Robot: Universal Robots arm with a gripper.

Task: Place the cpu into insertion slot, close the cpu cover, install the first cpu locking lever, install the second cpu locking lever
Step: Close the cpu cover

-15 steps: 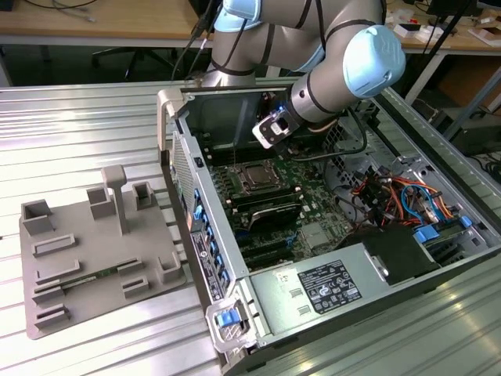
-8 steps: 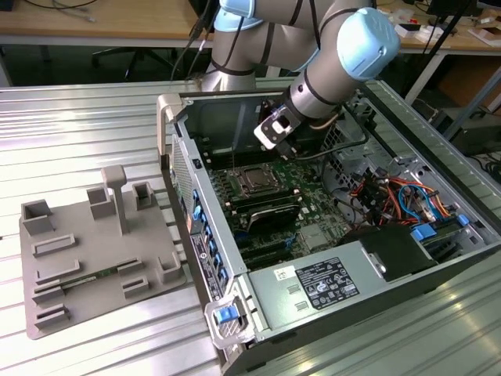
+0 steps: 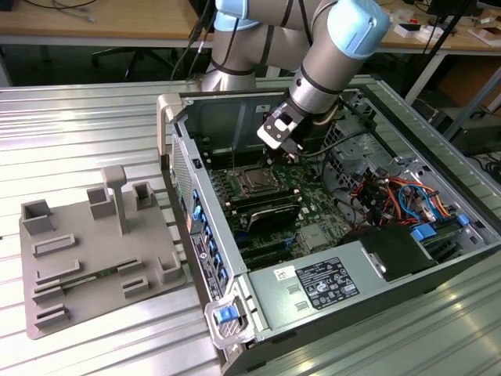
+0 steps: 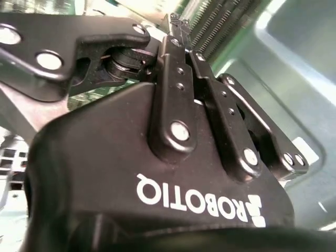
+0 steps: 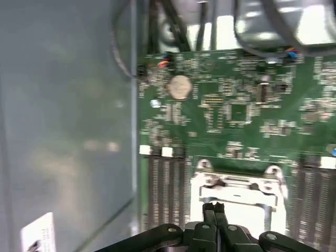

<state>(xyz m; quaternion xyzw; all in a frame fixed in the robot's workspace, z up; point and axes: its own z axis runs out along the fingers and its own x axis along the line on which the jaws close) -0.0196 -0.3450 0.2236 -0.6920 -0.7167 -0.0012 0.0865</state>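
Pinched claw [image 5: 214, 206] hangs just above the cpu cover [image 5: 236, 182], seemingly apart.

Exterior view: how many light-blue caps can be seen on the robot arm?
2. One light-blue cap sits on the arm above the wrist; the other is at the top edge, further to the exterior view's left. More may be outside the picture.

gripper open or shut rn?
Shut. In the first wrist view the gripper has its fingertips pressed together with no gap, and nothing shows between them.
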